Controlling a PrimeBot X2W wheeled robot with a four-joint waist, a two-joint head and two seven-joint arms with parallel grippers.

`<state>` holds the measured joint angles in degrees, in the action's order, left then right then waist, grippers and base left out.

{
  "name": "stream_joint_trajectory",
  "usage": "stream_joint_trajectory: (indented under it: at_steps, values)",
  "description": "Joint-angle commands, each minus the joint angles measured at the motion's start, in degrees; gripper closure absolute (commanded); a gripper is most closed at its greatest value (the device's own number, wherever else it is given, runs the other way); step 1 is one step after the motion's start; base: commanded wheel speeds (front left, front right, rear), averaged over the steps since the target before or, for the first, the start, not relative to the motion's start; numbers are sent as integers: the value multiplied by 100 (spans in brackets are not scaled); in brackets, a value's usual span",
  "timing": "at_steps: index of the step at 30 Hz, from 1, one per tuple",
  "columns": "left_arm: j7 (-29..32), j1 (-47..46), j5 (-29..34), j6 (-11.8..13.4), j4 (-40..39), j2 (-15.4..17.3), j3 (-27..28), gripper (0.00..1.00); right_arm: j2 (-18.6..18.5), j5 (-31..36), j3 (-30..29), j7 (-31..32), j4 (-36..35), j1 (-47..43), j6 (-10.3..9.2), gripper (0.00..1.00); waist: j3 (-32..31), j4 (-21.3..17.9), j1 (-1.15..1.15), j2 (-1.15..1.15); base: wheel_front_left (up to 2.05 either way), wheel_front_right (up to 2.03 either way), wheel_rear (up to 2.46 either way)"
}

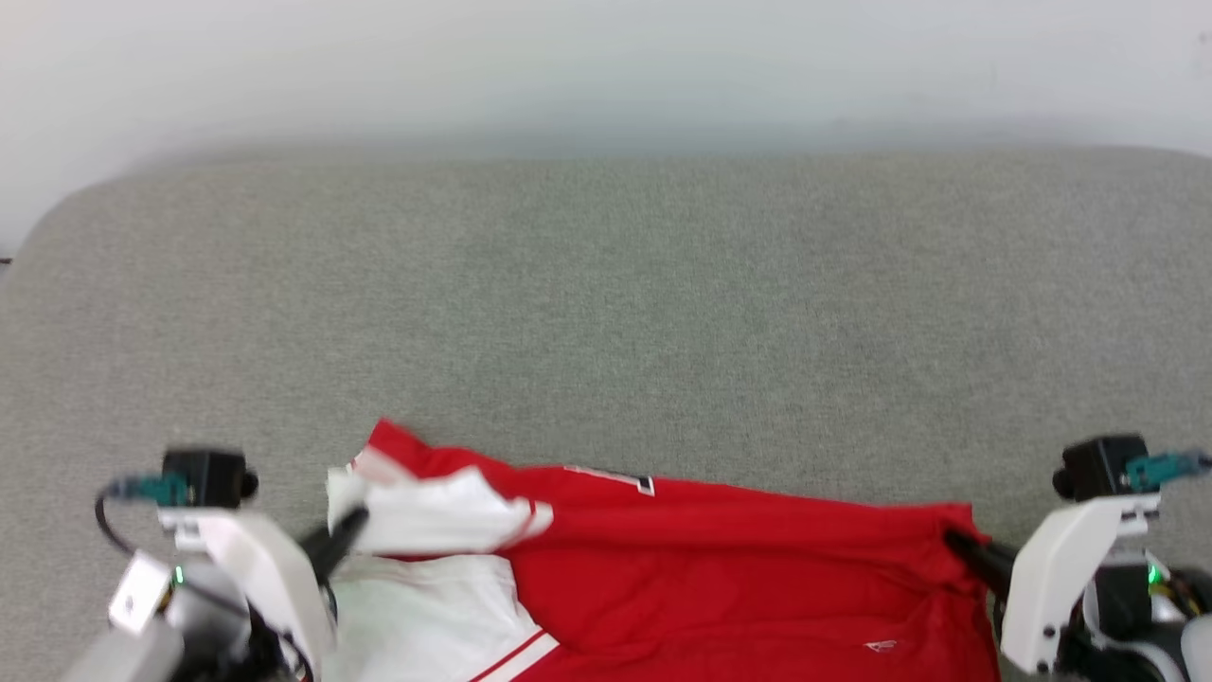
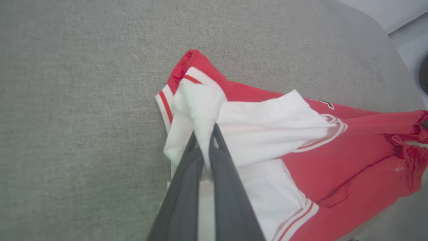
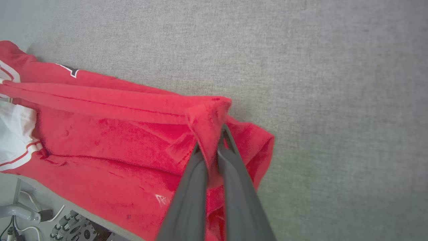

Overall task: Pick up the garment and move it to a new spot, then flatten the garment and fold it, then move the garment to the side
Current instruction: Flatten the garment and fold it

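Observation:
The garment, a red jersey T-shirt with white striped sleeves, lies along the near edge of the grey table. A sliver of black print shows at its far fold. My left gripper is shut on a white sleeve; in the left wrist view my left gripper pinches that white cloth of the garment. At the other end my right gripper is shut on the red corner, and the right wrist view shows my right gripper clamping a raised fold of the garment.
The grey table stretches bare beyond the shirt up to a pale wall. Its rounded far-left corner shows. Below the near edge of the table, robot base parts and cables are visible.

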<state>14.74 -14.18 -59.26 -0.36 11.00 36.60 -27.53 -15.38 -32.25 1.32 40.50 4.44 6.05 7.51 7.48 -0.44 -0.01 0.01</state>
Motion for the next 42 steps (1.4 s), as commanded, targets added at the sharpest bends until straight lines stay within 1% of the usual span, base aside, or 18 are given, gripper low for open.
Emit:
stream_joint_trajectory:
  at_steps: [1, 6, 9, 14, 15, 16, 17, 19, 22, 23, 26, 30, 34, 37, 41, 42]
  values:
    - [-109, 299, -70, 89, -121, 5, 47, 100, 3, -3, -44, -62, 34, -193, -6, 100, -144, 59, 1, -1, 0, 0, 0]
    - [-340, 1236, -311, 355, -473, -57, 104, 100, 95, -58, -139, -279, 25, -673, -5, 100, -286, 77, 1, -1, 0, 0, 0]
    - [-418, 1586, -459, 439, -559, -137, 120, 100, 156, -26, -134, -346, 60, -903, -5, 100, -325, 72, 1, -1, 0, 0, 0]
    - [-508, 1858, -611, 355, -407, -359, 45, 100, 294, 19, -47, -549, 282, -1180, -5, 100, -347, 42, 1, -1, 0, 0, 0]
    - [-550, 1858, -636, 331, -359, -419, 35, 99, 341, 22, -27, -630, 309, -1198, -5, 75, -350, 36, 1, -1, 0, 0, 0]
    - [-604, 1836, -647, 313, -298, -477, 45, 52, 386, 21, -45, -725, 349, -1208, -5, 0, -350, 30, 1, -1, 0, 0, 0]
    - [-639, 1802, -632, 289, -231, -516, 44, 0, 387, 80, -49, -807, 398, -1221, -5, 0, -354, 23, 1, -1, 0, 0, 0]
    - [-737, 1705, -555, 248, -125, -567, 24, 0, 457, 106, -72, -1049, 424, -1213, -5, 0, -363, 9, 1, -1, 0, 0, 0]
    - [-1021, 1573, -355, 199, -31, -589, 50, 0, 446, 172, -46, -1360, 338, -1220, -5, 0, -391, -23, 1, -1, 0, 0, 0]
    - [-1306, 1481, -168, 210, -22, -606, 94, 0, 398, 213, -63, -1508, 234, -1256, -5, 0, -418, -43, 1, -1, 0, 0, 0]
    - [-1717, 1378, 123, 275, -89, -626, 140, 0, 309, 262, -200, -1560, 14, -1354, -5, 0, -495, -76, 1, -1, 0, 0, 0]
    - [-2284, 1288, 553, 535, -326, -661, 213, 0, 236, 342, -604, -1333, -340, -1558, -5, 0, -584, -103, 1, -1, 0, 0, 0]
    - [-2757, 1262, 998, 748, -545, -678, 313, 0, 206, 419, -1003, -881, -673, -1655, -5, 0, -664, -115, 1, -1, 0, 0, 0]
    - [-2930, 1309, 1380, 946, -745, -733, 457, 0, 223, 454, -1148, -502, -854, -1701, -5, 0, -700, -98, 1, -1, 0, 0, 0]
    - [-2993, 1402, 1992, 1199, -1069, -812, 640, 0, 283, 470, -1156, -116, -986, -1719, -5, 0, -690, 12, 1, -1, 0, 0, 0]
    - [-2996, 1394, 2136, 1243, -1196, -879, 701, 0, 312, 466, -1158, -43, -987, -1720, -5, 0, -679, 50, 1, -1, 0, 0, 0]
